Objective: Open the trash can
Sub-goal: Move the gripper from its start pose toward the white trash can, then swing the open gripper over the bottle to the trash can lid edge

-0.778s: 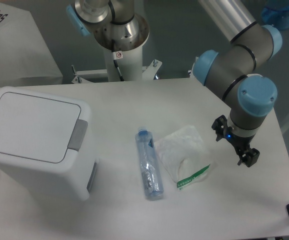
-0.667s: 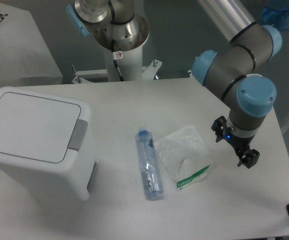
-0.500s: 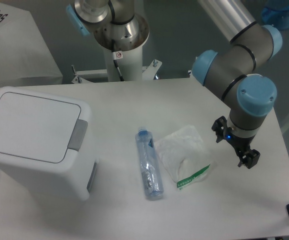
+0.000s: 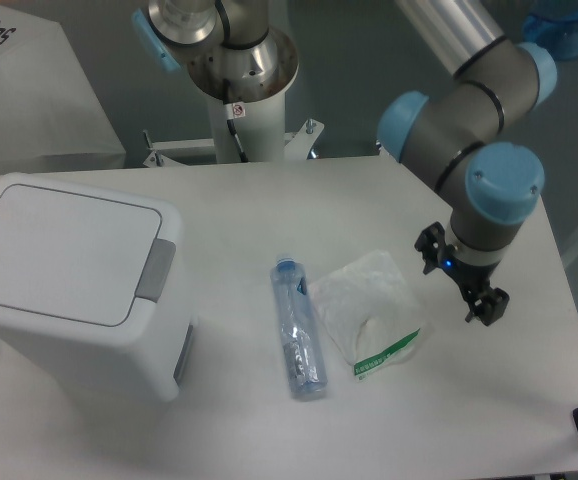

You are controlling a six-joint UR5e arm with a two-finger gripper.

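Nearest the gripper, a clear bottle (image 4: pixel 298 331) and a plastic bag (image 4: pixel 369 311) lay mid-table. The gripper (image 4: pixel 461 279) had just slid a bit left from where it hung a moment earlier, so probably starting its trip. Its jaws stood wide open. The trash can (image 4: pixel 69 275) sat shut, well apart, far left.
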